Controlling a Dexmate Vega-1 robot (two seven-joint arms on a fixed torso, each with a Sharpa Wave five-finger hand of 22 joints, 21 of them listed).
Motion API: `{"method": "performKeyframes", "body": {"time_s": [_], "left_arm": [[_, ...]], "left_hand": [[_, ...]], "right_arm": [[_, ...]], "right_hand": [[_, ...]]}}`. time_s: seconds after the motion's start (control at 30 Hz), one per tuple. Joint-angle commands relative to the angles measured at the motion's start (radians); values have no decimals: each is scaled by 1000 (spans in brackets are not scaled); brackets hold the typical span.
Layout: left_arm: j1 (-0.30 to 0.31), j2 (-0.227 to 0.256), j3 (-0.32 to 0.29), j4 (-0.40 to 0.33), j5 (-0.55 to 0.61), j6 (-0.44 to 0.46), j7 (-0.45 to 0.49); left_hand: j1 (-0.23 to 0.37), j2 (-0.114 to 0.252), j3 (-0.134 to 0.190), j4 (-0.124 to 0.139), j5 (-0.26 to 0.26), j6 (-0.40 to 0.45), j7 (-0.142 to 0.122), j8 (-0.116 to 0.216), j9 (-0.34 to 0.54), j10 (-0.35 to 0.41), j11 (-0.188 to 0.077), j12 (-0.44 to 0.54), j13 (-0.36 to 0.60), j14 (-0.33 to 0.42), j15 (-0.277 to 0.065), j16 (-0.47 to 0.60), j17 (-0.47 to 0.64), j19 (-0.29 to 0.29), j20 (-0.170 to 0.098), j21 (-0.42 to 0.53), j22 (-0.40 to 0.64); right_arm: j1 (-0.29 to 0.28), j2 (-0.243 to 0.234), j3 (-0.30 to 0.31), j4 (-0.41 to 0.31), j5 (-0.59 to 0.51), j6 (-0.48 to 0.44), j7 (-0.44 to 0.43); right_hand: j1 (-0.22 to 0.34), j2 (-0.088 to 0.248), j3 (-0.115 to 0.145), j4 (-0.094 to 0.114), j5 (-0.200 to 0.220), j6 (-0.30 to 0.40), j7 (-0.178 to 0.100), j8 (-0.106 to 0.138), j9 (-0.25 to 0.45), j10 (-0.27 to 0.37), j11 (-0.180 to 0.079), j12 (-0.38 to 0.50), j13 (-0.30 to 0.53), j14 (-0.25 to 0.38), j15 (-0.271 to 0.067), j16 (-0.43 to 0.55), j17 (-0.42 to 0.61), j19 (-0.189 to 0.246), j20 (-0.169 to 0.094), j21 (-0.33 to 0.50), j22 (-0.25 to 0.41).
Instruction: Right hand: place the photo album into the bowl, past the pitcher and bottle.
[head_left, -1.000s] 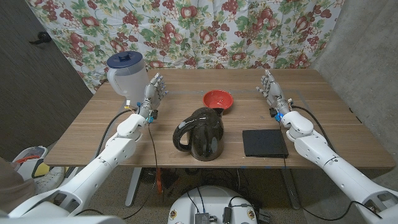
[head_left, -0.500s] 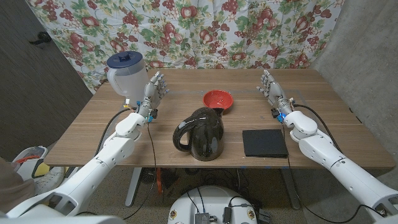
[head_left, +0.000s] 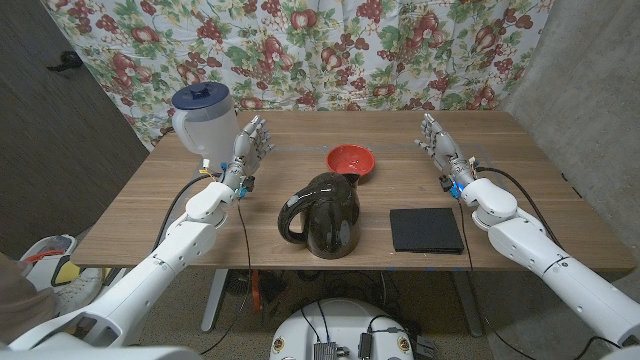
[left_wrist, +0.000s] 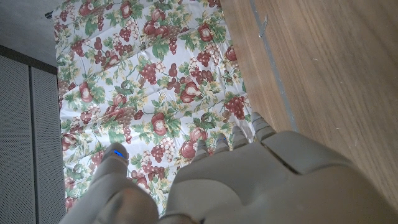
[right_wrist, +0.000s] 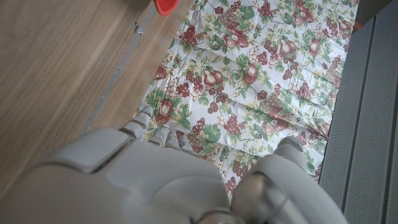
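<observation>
A black photo album (head_left: 426, 229) lies flat near the table's front right. The red bowl (head_left: 351, 159) sits at the middle back, its rim (right_wrist: 165, 6) also in the right wrist view. A dark glossy pitcher (head_left: 323, 214) stands in front of the bowl, left of the album. My right hand (head_left: 437, 146) is raised behind the album, fingers apart, holding nothing. My left hand (head_left: 249, 148) is up at the left, fingers spread and empty. The backs of my hands show in the left wrist (left_wrist: 249, 180) and right wrist (right_wrist: 155, 180) views.
A clear jug with a blue lid (head_left: 203, 117) stands at the table's back left corner, close to my left hand. A floral curtain (head_left: 330, 50) hangs behind the wooden table (head_left: 150, 220). A grey tape line (right_wrist: 118, 65) crosses the tabletop.
My right forearm has shifted slightly to the right; the hand itself stays nearly where it was. Nothing else has moved.
</observation>
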Motion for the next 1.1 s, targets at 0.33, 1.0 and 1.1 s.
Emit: {"method": "performKeyframes", "body": {"time_s": [0.33,1.0,1.1], "left_arm": [[11,8,2,-9,4,-8,-11],[39,12,13,-77,10,13,14],[41,17,16,-81,16,10,9]], "left_hand": [[4,8,8,0,6,3,3,4,4,-8,4,3,3,-16,4,2,1,2,7,-2,2],[7,11,8,-2,5,6,3,4,4,-7,4,4,3,-19,5,2,1,-3,7,-4,2],[8,11,8,-2,4,6,3,4,4,-6,3,5,3,-19,5,2,1,-2,7,-4,2]], "right_arm": [[-55,-62,20,-105,-60,-31,-48],[-128,-168,57,-235,-156,-92,-91],[-143,-184,61,-257,-174,-104,-96]], "right_hand": [[14,-3,-4,-6,8,-6,-2,2,3,-13,0,-1,2,-16,-2,1,5,-12,2,2,4],[27,-1,-6,-10,14,-4,-8,6,3,-17,-8,2,2,-24,-8,2,5,-22,2,3,4],[29,0,-6,-11,15,-4,-10,6,3,-18,-8,2,2,-25,-9,2,5,-23,3,3,4]]}}
